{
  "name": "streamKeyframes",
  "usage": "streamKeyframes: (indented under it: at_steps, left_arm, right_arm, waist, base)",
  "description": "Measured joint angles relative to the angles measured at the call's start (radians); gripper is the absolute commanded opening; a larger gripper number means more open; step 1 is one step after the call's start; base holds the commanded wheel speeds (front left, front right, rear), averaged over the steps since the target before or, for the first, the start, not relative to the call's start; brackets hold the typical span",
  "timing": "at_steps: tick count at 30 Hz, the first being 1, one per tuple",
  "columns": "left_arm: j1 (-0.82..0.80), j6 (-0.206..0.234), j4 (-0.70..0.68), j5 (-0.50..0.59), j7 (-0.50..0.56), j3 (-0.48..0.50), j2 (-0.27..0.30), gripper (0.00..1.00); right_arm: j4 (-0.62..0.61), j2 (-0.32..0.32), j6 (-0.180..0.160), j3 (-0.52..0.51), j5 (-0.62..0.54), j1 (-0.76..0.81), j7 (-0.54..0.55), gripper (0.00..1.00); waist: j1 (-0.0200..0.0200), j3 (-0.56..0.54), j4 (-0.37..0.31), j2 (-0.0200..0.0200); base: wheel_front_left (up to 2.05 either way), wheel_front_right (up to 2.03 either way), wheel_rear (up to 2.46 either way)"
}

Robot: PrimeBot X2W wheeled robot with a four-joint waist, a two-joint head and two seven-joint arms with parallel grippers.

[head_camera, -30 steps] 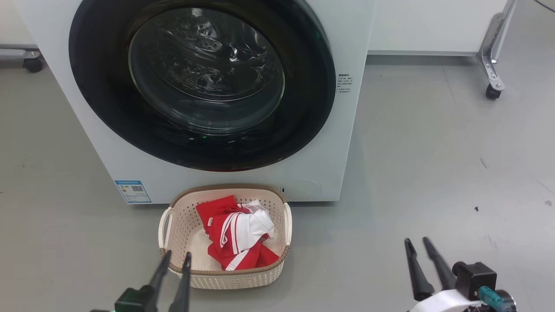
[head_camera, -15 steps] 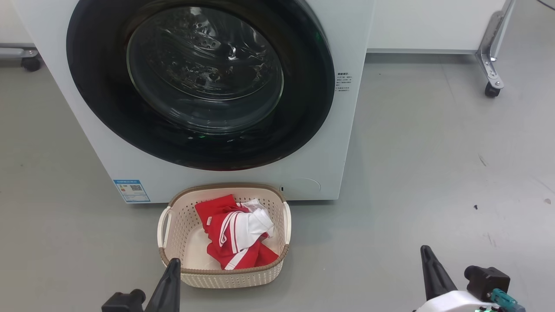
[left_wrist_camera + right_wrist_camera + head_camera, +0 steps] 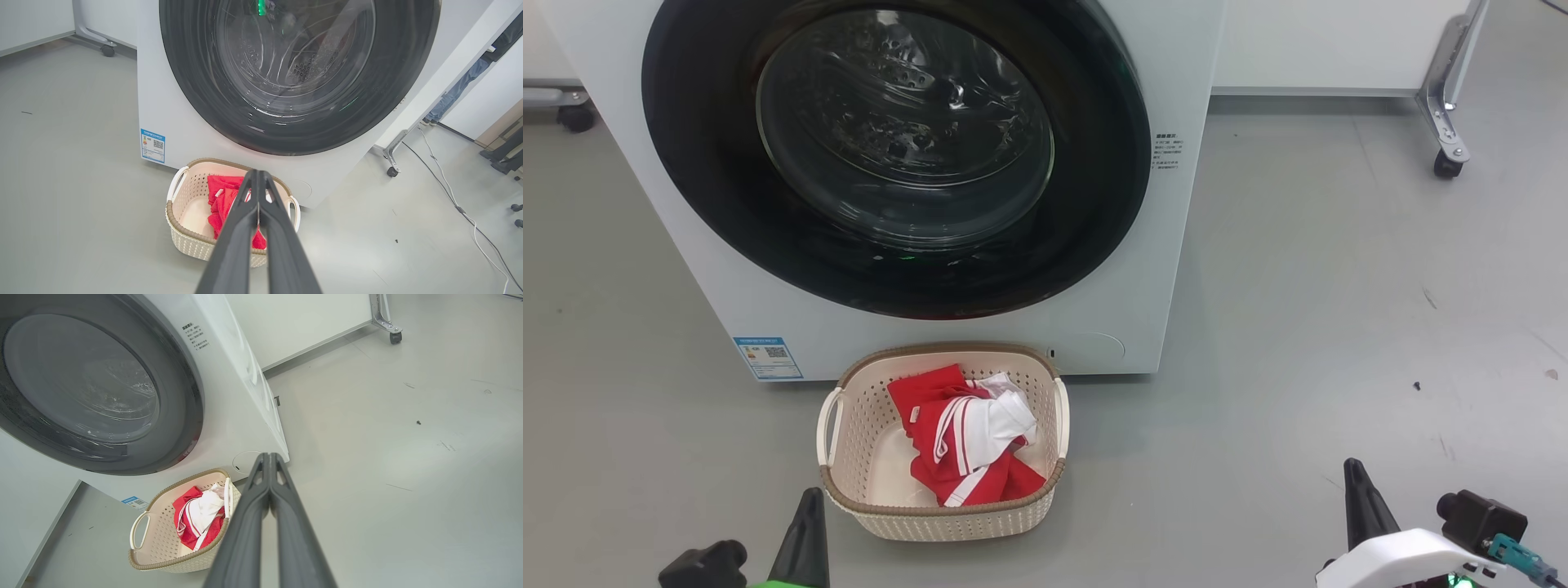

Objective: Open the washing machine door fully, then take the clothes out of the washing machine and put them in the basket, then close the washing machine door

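Observation:
The white washing machine (image 3: 1168, 269) stands ahead with its round black glass door (image 3: 898, 155) shut flat against the front. On the floor before it sits the cream basket (image 3: 943, 514) holding the red and white clothes (image 3: 968, 437). My left gripper (image 3: 809, 498) is low at the left, just short of the basket's near rim, fingers pressed together and holding nothing (image 3: 258, 173). Well to the right of the basket, over bare floor, my right gripper (image 3: 1356, 469) is likewise shut and holds nothing (image 3: 269, 456).
Grey floor spreads to the right of the machine. A castor leg of a white cabinet (image 3: 1445, 163) stands at the back right, another castor (image 3: 576, 118) at the back left. Cables and a person's legs (image 3: 453, 94) show in the left wrist view.
Both grippers have closed from open and drawn back toward the bottom of the head view. The camera has shifted slightly. Door, basket and clothes stay as they were.

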Motion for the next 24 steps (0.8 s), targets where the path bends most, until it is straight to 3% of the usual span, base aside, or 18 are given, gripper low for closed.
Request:
streamKeyframes:
  at_steps: [24]
  left_arm:
    - [-0.043, -0.049, 0.026, -0.312, 0.074, 0.083, 0.001, 0.0]
  right_arm:
    - [0.001, 0.006, 0.029, -0.092, 0.294, -0.047, 0.082, 0.0]
  waist:
    - [0.0, 0.008, -0.007, 0.0]
  base:
    - [0.0, 0.0, 0.0]
